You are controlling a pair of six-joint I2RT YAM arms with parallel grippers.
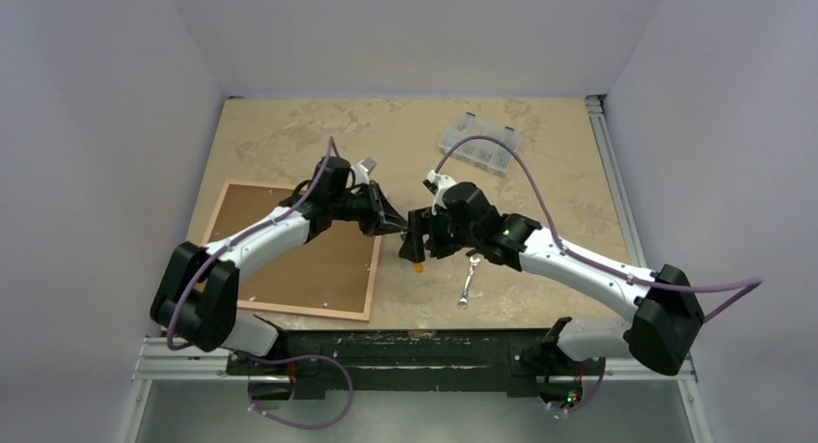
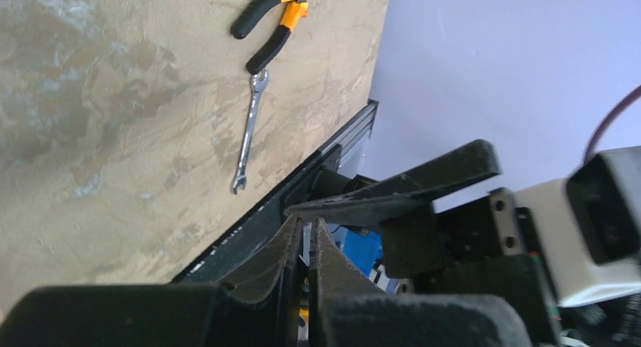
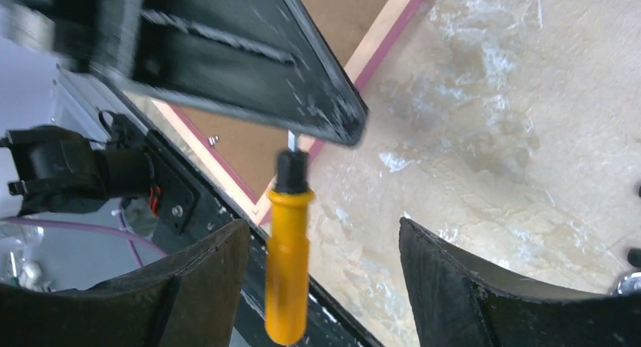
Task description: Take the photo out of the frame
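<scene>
Brown board is all that shows of the photo (image 1: 299,260): it lies face down on the left part of the table (image 1: 540,173), backing side up, so its printed side cannot be seen. The board looks flat and plain, a little speckled, and it sits inside the pink frame (image 1: 289,309), whose thin pale-pink edge runs round it on every side. In the right wrist view a corner of the same board (image 3: 340,7) and the pink edge (image 3: 393,22) show, with a small metal fitting on the board near the edge; what it is cannot be told.

The left gripper (image 1: 391,221) hangs just off the frame's right edge. Its fingers (image 2: 291,249) are pressed almost together, pinching the thin metal shaft of a screwdriver (image 3: 287,271), whose orange handle hangs downward above the table.

The right gripper (image 1: 415,242) faces it from the right, very close. Its two fingers (image 3: 453,286) are spread wide, one on each side of the orange handle, the handle nearer to the one on the left of that view; neither is clearly touching it.

A silver wrench (image 1: 469,281) lies on the table to the right of the frame, near the front edge. Pliers (image 2: 270,18) with orange and black handles lie just beyond it in the left wrist view. A clear plastic box (image 1: 479,142) sits well apart at the far side.
</scene>
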